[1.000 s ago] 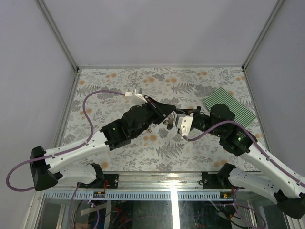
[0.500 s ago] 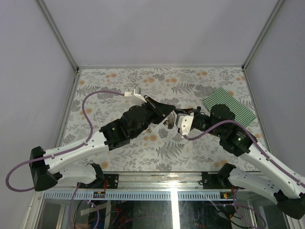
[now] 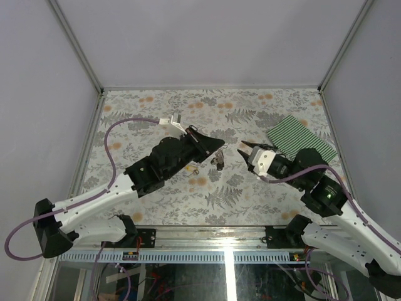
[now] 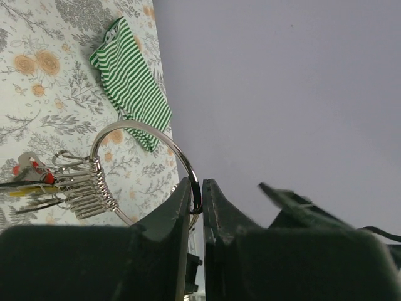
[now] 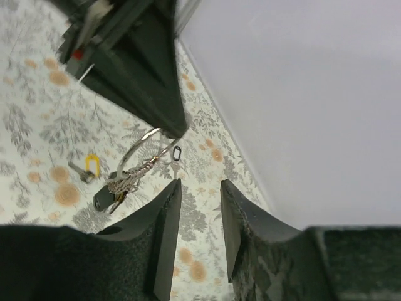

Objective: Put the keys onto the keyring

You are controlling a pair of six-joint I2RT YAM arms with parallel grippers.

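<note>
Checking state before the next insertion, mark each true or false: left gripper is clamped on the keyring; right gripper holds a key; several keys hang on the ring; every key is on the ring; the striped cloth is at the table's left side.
1. The left gripper is clamped on the keyring. True.
2. The right gripper holds a key. False: its jaws stand apart with nothing between them, clear of the ring.
3. Several keys hang on the ring. True.
4. Every key is on the ring. False: a yellow-headed key lies on the table.
5. The striped cloth is at the table's left side. False: it lies at the far right.
</note>
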